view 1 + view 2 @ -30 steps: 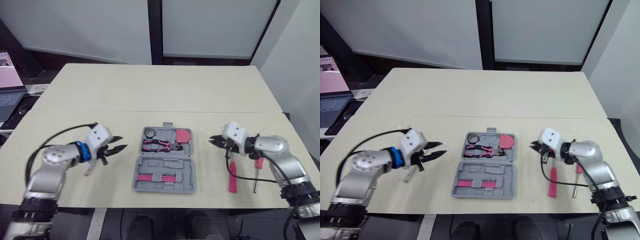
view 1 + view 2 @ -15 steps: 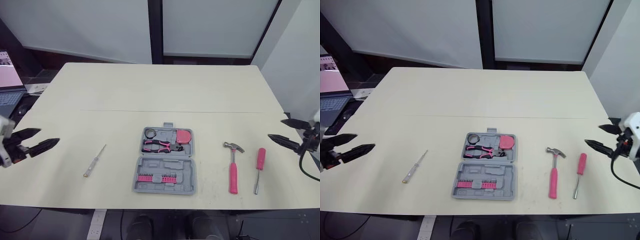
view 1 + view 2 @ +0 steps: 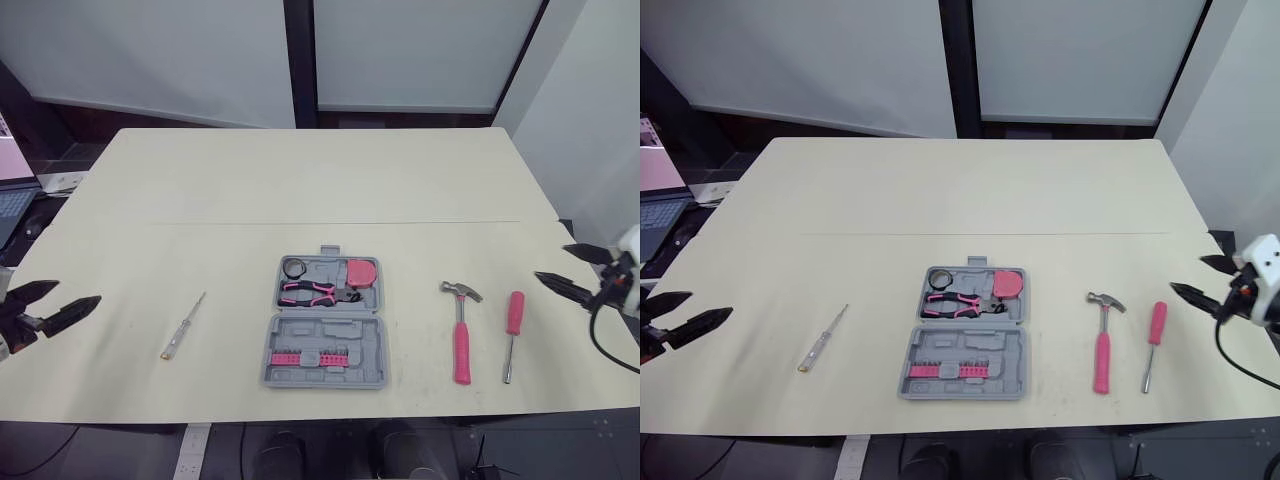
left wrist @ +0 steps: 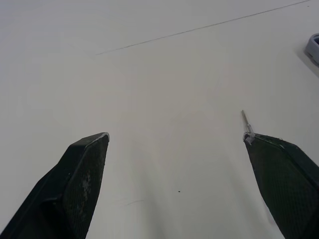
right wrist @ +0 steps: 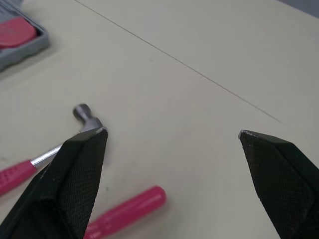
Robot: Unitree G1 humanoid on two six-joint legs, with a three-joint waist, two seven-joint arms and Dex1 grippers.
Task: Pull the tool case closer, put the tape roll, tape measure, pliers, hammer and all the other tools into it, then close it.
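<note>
Nearest us, at opposite edges of the counter [image 3: 300, 180], the left end effector [image 3: 78, 292] and right end effector [image 3: 551, 261] hang empty, fingers spread wide. Between them lie a slim screwdriver [image 3: 182, 327], the open tool case [image 3: 325, 352] and, on its right, the hammer [image 3: 460, 330] just beside a pink screwdriver [image 3: 512, 320]; farther back, the case holds pliers [image 3: 312, 291], tape roll [image 3: 295, 267] and tape measure [image 3: 362, 272]. We judge two risks: grasping one neighbour may knock the other, and the flat slim screwdriver may slip.
</note>
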